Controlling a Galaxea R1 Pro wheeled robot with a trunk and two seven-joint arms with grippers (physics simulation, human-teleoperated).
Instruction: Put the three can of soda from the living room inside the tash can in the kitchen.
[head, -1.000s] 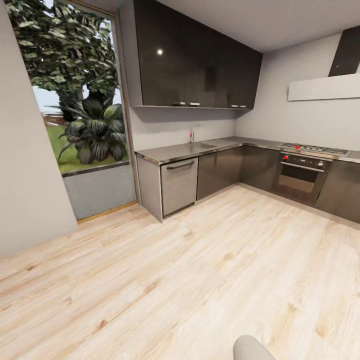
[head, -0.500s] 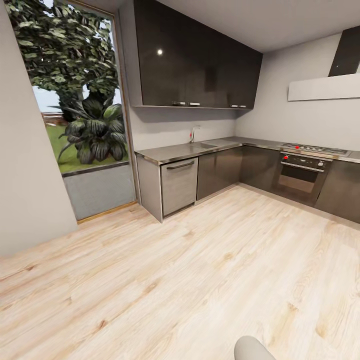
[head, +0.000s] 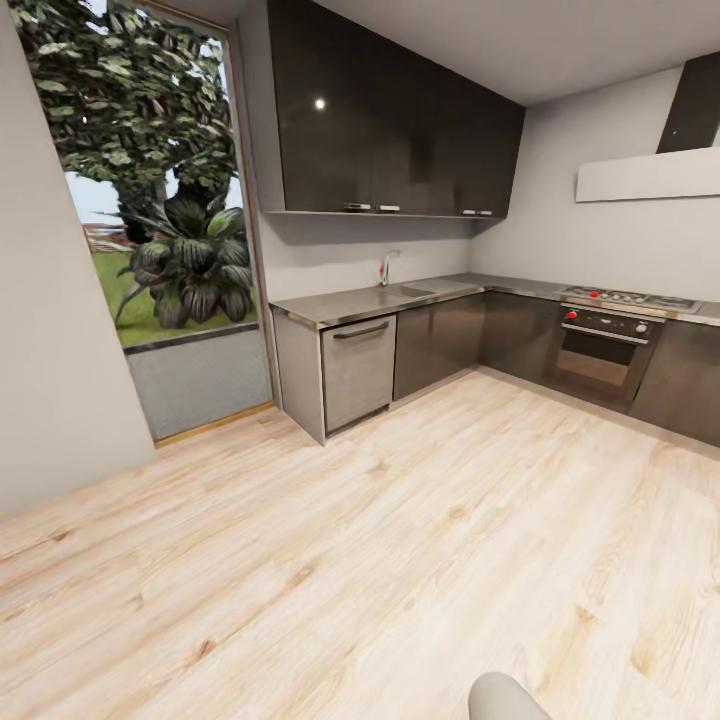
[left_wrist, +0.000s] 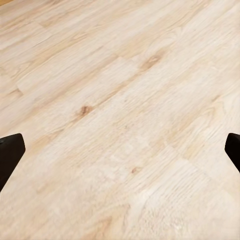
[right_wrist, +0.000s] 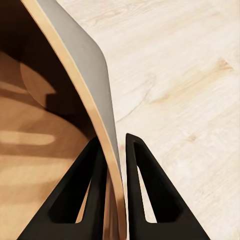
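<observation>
We stood in the kitchen, a room of glossy dark cabinets with grey walls, and looked across its pale wood plank floor, which spread wide and bare from us to the far units. At the far left a tall window showed a leafy tree outside. Along the far wall ran a steel counter with a sink and tap, and at the far right sat a dark oven with red knobs under a grey hood.

At the near edge of the head view a small rounded pale grey shape rose into sight; we judged it to be the rim of the bin we carried, though we could not be sure.

The right wrist view showed it plainly: the tapered round trash can, light grey outside and brown inside, had its thin wall pinched between the black fingers of the right gripper, one finger inside and one outside. We judged that this rim hold was chosen so the bin could be carried along and hung mouth up, ready to take cans.

The left gripper had its black fingertips spread wide apart, empty, pointing at the floor, likely kept free for picking up.

We saw no soda cans here.
</observation>
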